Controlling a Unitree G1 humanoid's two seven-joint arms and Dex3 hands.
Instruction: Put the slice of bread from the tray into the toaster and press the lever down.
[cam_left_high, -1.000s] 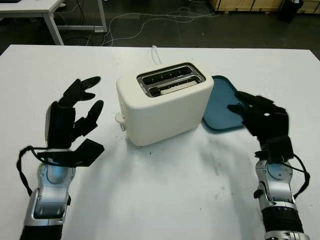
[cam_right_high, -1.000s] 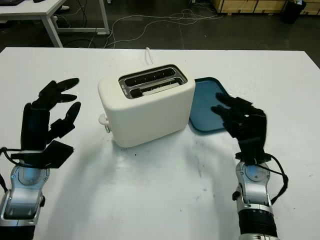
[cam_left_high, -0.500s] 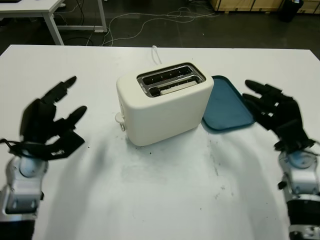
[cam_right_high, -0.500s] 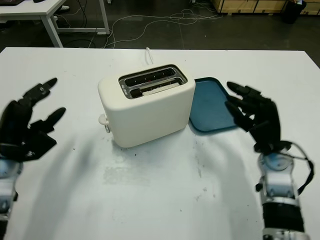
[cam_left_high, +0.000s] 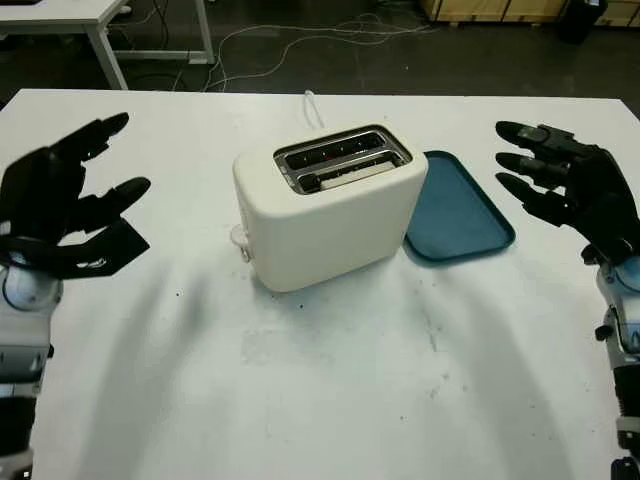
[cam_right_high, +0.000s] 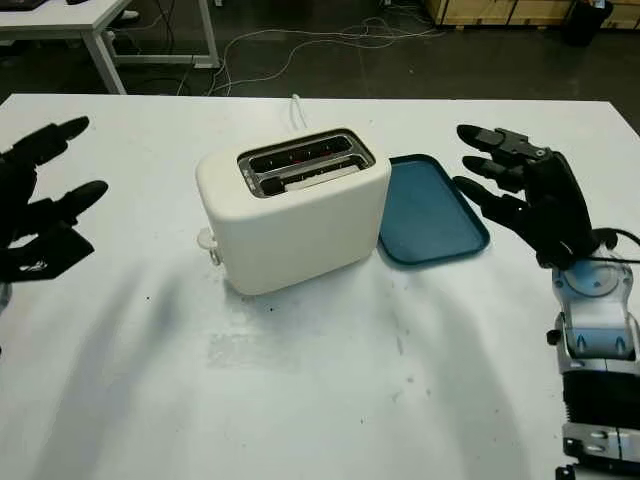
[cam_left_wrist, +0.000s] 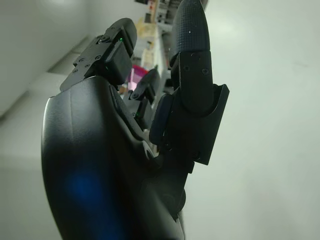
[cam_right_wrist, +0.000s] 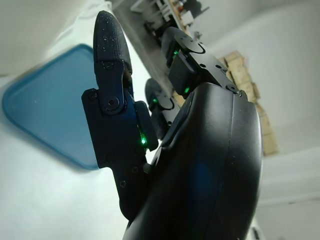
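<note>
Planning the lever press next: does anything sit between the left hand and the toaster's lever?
Nothing visible does. The left hand is open above bare table, and the lever on the toaster faces that side unobstructed. The bread is already in a slot.

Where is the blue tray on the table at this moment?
In the left eye view, the blue tray lies on the white table, right of the toaster and close beside it, with the open right robot hand raised just to its right.
</note>
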